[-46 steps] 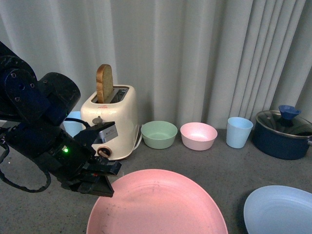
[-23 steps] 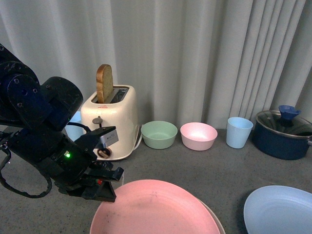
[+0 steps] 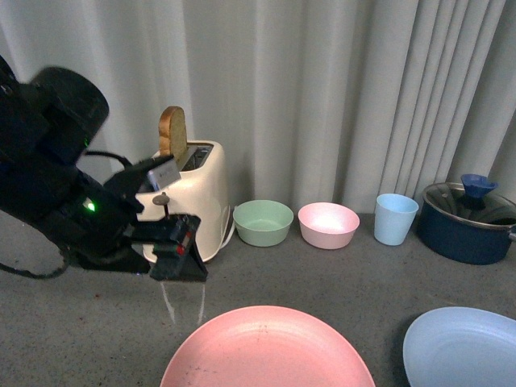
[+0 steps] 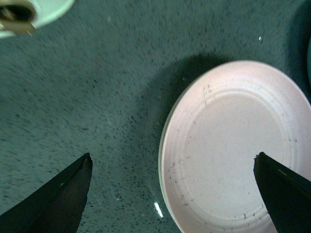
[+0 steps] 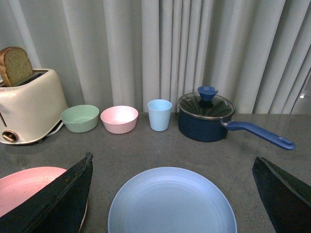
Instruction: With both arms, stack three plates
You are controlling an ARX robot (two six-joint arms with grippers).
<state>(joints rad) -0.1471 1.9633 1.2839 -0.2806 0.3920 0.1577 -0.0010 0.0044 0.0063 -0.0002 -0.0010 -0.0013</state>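
Note:
The pink plate lies flat at the front centre of the grey table and also shows in the left wrist view. A thin cream rim shows under its edge; the rest of the cream plate is hidden. My left gripper is open and empty, and hovers above the pink plate's left edge. The light blue plate lies at the front right. My right gripper is open and empty above the blue plate; it is out of the front view.
A cream toaster holding a bread slice stands at the back left. Along the curtain stand a green bowl, a pink bowl, a light blue cup and a dark blue lidded pot with a long handle.
The pink plate has gone down from a raised, tilted hold to lie flat over the cream plate. My left gripper has let it go and has risen up and back.

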